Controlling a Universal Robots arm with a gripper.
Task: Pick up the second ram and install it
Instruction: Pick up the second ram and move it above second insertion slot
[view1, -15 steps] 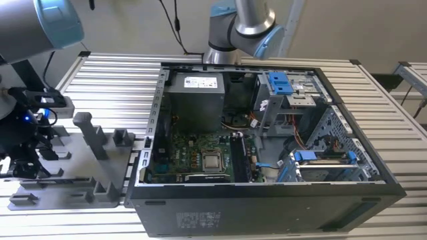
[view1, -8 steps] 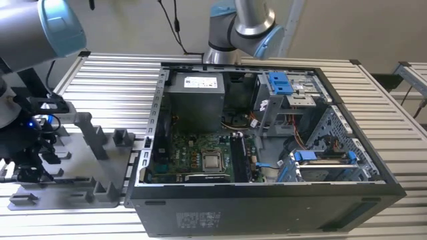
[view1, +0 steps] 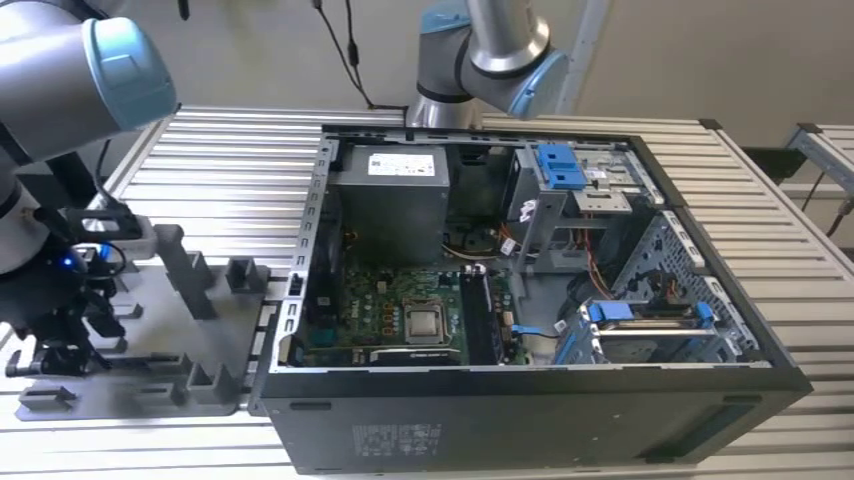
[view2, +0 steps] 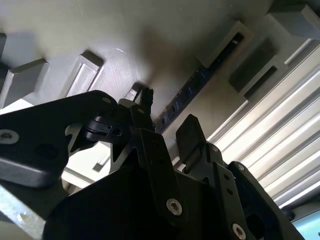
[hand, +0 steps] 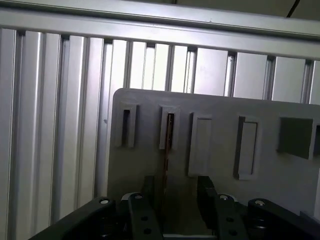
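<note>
Ribbed aluminium table (hand: 50, 130) lies under all of it, its pale slats running off beyond a grey fixture plate (hand: 220, 112). Closest to me, in both wrist views, my pincer (hand: 176, 181) hangs low over that plate with its black fingers (hand: 204, 194) spread apart, gripping nothing. Between them runs the second ram (hand: 167, 150), a thin dark strip standing on its edge. Seen in the first wrist view, it passes between the two fingers and there is clear space between it and the finger on one side. I cannot tell whether the other finger brushes it. In the second wrist view the strip (view2: 200, 79) shows a row of small dark chips along its face, and its far end sits in a raised grey holder (view2: 227, 42) on the plate. More holders of the same grey stand in a row further along the plate, some with narrow slits and some blank.

In the exterior view my pincer (view1: 60, 340) is at the exterior view's left, above the plate. Well apart from it, towards the exterior view's right, an open computer case (view1: 534, 425) rests on the table with its green board (view1: 387, 300) and long black slots (view1: 477, 312) exposed. Behind the case rises the base of a grey arm with blue caps (view1: 487, 60)
</note>
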